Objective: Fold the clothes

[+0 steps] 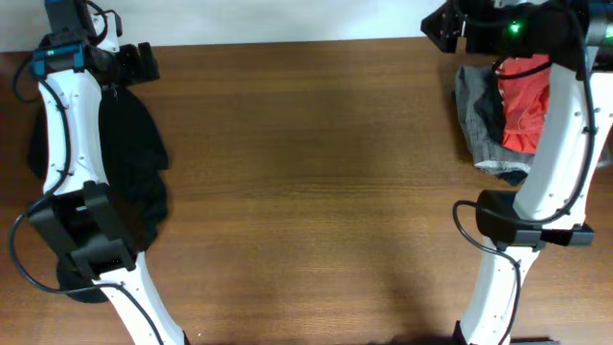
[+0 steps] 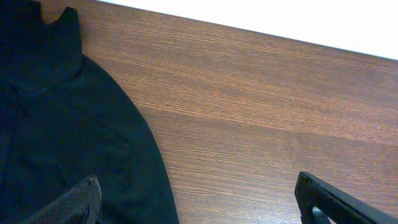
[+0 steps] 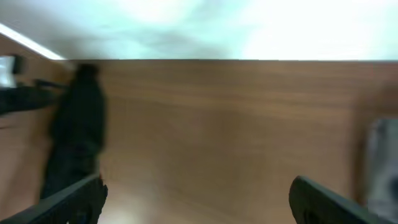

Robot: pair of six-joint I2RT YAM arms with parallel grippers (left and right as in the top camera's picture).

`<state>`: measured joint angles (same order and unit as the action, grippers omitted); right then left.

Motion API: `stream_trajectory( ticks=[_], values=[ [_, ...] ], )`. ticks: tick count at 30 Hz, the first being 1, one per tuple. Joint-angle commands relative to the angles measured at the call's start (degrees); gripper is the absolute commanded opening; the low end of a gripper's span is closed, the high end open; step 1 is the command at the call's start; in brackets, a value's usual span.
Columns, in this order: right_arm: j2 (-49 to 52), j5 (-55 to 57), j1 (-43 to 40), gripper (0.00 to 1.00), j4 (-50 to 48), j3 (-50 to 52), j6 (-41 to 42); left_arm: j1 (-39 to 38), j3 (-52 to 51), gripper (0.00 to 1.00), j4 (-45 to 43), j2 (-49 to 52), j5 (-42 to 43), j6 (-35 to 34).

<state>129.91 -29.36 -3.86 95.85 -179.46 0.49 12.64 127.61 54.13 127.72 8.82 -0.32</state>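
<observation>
1. Desk (image 1: 306, 182): brown wood grain, with a white surface beyond its far edge.

2. Orange-red T-shirt (image 1: 522, 105): lies crumpled, not folded, at the right edge of the desk, near the far right corner. It rests on and against a grey garment (image 1: 474, 110), which spreads out on its left side. The white link of the right arm crosses over it and hides part of it. No label or print on it can be read at this size.

3. Black garment (image 1: 139, 144): lies loosely spread along the left edge of the desk, under the left arm. In the left wrist view it fills the lower left, with bare wood to its right. No lettering can be read on it.

4. Left gripper (image 2: 198, 186): jaws stand wide apart and hold nothing. One finger is above the black garment, the other above bare wood.

5. Right gripper (image 3: 198, 183): jaws stand wide apart and hold nothing, with only desk between them. This view is blurred. In the overhead view the gripper is at the far edge, beyond the T-shirt and clear of it.

6. A green lamp (image 1: 517, 27) is lit on the right arm.
</observation>
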Motion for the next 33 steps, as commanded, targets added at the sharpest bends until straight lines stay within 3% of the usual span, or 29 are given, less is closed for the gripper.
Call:
stream_trajectory(
  ticks=[1, 6, 13, 18, 33],
  values=[
    [-6.3, 14.9, 5.1, 0.98, -4.7, -0.4, -6.3, -0.1, -0.5, 0.99, -0.1, -1.1, 0.8, -0.6],
    [-12.6, 25.2, 9.6, 0.98, -9.9, -0.4, -8.9, -0.1, -0.5, 0.99, -0.1, -1.1, 0.8, -0.6],
    [-24.4, 25.9, 9.3, 0.98, -15.7, 9.4, -8.9, -0.1, -0.5, 0.99, -0.1, -1.1, 0.8, -0.6],
    [-36.1, 26.2, 8.1, 0.98, -28.4, 29.6, -9.1, -0.1, -0.5, 0.99, -0.1, -1.1, 0.8, -0.6],
    [-76.0, 21.9, 0.4, 0.98, -70.9, 112.2, -9.0, -0.1, -0.5, 0.99, -0.1, -1.1, 0.8, -0.6]
  ],
)
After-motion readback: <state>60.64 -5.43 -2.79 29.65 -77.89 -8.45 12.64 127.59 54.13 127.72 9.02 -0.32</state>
